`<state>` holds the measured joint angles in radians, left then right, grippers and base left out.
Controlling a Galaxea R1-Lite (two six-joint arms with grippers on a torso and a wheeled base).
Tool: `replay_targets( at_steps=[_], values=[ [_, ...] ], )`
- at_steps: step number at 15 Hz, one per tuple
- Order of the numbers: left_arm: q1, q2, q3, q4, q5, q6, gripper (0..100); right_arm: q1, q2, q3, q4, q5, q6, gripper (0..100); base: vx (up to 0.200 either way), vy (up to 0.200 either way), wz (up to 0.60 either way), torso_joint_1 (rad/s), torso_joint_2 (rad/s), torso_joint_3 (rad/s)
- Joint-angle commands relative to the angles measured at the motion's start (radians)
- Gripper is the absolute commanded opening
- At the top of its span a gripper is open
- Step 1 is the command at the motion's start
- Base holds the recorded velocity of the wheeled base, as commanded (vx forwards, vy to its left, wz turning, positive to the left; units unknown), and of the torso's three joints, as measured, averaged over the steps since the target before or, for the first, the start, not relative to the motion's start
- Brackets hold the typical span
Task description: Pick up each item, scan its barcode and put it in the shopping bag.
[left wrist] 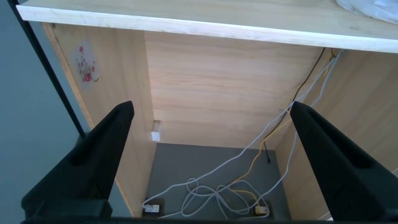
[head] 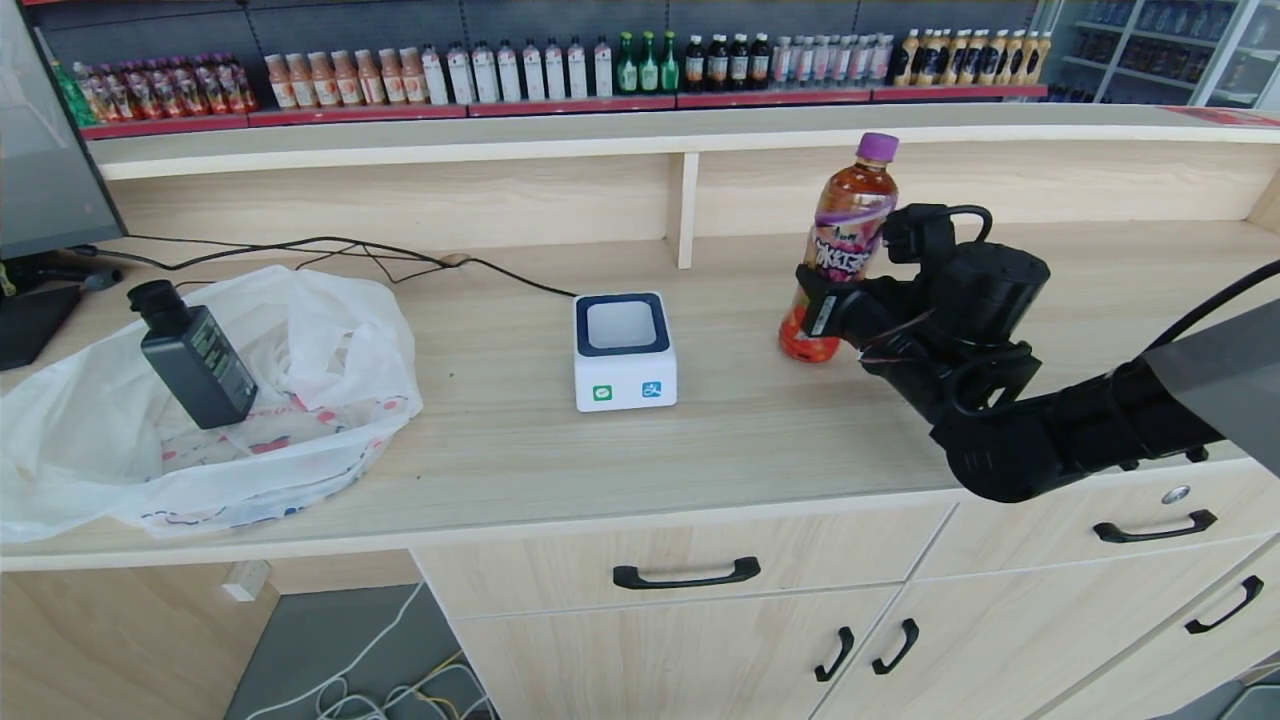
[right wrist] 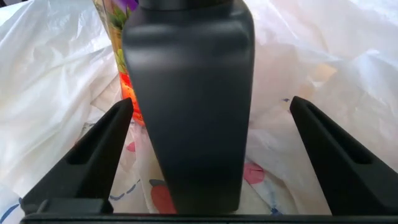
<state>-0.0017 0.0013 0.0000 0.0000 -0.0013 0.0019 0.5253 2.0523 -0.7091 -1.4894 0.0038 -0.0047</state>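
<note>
the counter (head: 500, 440) runs across the middle of the frame. on its left end lies the shopping bag (head: 340, 340), with a jug-shaped bottle (head: 195, 360) leaning inside it. the barcode scanner (head: 623, 350) sits at the centre, right of the bag and well apart from it. right of the scanner is the drink bottle (head: 850, 240), with the right gripper (head: 825, 300) at its lower half. a cable (head: 330, 245) trails behind the bag to the scanner. a monitor (head: 40, 130) is at upper left, bottle shelves (head: 560, 70) along the top, drawers (head: 690, 545) below the counter's front edge.
</note>
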Motion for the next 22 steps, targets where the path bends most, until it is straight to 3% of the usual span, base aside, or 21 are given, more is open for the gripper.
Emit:
replay_targets(
  at_steps=[1, 7, 15, 19, 22],
  values=[
    [0.000, 0.000, 0.000, 0.000, 0.000, 0.000, 100, 0.001, -0.021, 0.014, -0.002, 0.001, -0.001, 100, 0.000, 0.000, 0.00, 0.000, 0.00, 0.000],
    [0.000, 0.000, 0.000, 0.000, 0.000, 0.001, 100, -0.001, -0.106, 0.069, -0.002, 0.002, -0.001, 100, 0.000, 0.000, 0.00, 0.000, 0.00, 0.000],
    [0.000, 0.000, 0.000, 0.000, 0.000, 0.000, 100, -0.001, -0.336, 0.247, 0.001, 0.005, -0.008, 100, 0.000, 0.000, 0.00, 0.000, 0.00, 0.000],
    [0.000, 0.000, 0.000, 0.000, 0.000, 0.000, 100, -0.028, -0.529, 0.410, 0.009, 0.010, -0.017, 100, 0.000, 0.000, 0.00, 0.000, 0.00, 0.000],
    [0.000, 0.000, 0.000, 0.000, 0.000, 0.000, 100, -0.105, -0.745, 0.602, 0.015, 0.015, -0.011, 100, 0.000, 0.000, 0.00, 0.000, 0.00, 0.000]
  ],
)
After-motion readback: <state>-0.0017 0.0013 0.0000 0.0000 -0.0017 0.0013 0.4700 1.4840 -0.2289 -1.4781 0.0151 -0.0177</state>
